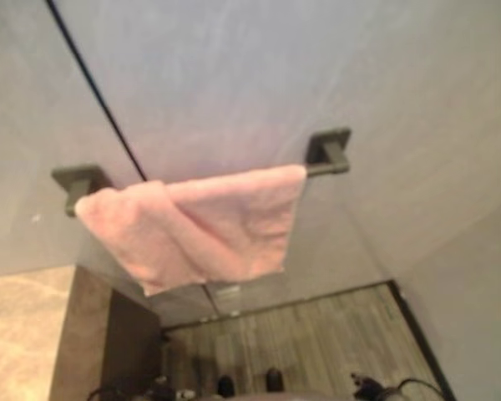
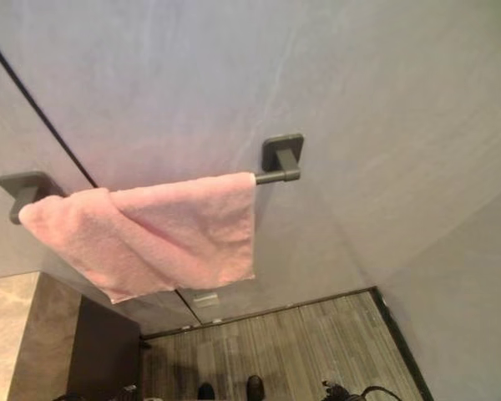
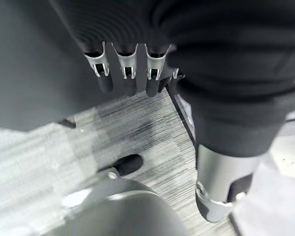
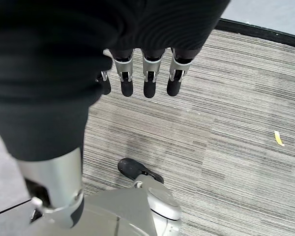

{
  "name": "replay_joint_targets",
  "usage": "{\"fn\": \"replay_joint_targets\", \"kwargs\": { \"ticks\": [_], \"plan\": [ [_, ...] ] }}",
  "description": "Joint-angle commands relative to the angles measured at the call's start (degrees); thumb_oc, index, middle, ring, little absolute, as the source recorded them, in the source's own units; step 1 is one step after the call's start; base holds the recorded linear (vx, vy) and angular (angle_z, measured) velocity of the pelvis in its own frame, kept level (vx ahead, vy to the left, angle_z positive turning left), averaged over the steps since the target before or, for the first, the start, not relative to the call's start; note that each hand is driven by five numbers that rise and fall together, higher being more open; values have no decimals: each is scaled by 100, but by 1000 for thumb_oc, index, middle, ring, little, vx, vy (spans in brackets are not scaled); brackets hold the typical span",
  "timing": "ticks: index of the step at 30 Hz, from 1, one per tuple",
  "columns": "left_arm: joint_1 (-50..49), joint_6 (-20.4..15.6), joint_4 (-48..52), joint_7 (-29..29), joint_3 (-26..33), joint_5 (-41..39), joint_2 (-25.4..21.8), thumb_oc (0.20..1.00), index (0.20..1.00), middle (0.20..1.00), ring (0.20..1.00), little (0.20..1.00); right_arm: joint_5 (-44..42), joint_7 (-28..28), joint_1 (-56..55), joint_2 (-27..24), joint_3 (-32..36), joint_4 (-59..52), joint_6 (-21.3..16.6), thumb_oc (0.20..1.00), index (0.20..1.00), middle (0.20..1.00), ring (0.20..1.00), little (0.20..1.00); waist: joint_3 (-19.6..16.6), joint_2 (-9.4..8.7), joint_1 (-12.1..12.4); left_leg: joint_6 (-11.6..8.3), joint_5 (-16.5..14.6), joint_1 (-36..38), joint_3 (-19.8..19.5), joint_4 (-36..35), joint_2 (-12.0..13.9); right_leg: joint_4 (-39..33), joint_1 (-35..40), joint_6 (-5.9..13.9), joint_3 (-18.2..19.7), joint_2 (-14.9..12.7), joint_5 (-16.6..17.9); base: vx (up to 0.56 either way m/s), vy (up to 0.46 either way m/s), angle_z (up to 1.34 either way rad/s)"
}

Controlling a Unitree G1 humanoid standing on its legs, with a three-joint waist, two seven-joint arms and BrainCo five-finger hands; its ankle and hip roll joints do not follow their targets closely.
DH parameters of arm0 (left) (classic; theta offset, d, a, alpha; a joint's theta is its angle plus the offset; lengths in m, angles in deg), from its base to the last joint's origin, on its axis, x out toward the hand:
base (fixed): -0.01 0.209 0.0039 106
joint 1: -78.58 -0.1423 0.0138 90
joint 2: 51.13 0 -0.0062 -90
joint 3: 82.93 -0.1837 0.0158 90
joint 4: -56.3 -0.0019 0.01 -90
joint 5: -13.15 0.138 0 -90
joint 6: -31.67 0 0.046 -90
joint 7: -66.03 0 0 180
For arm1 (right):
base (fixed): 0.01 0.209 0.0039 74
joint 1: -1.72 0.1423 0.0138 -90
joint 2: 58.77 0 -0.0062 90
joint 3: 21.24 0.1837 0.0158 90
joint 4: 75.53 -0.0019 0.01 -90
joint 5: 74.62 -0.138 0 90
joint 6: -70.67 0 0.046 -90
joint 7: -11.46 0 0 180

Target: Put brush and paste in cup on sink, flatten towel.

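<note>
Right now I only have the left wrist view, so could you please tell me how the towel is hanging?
Observer: The pink towel hangs bunched and skewed over a dark wall rail, with its left part folded over itself.
Operator: Thank you. Is the right hand holding anything?
Observer: No, the right hand hangs open above the striped floor, holding nothing.
Operator: Is any of the rail bare?
Observer: Yes, a short stretch by its right bracket; the towel crowds the left bracket.
</note>
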Motion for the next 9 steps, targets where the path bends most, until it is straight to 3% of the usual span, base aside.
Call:
{"fn": "replay_joint_targets", "kwargs": {
  "ticks": [1, 9],
  "plan": [
    [95, -29, -230, 6, 238, -371, -108, 1000, 1000, 1000, 1000, 1000, -103, 56, 41, 34, -36, 181, -36, 1000, 1000, 1000, 1000, 1000, -140, -416, -75, 43, -175, -12, -184, -130, -128, 32, 233, 213, 232, 7, -670, 9, 23, 9],
    [59, -43, -142, 74, 170, -519, -41, 1000, 1000, 1000, 1000, 1000, -81, 27, 61, 29, -77, 168, -20, 1000, 1000, 1000, 1000, 1000, -166, -355, -91, 58, -221, 24, -199, -130, -156, 32, 263, 260, 188, -38, -654, 3, 44, 2]
  ]
}}
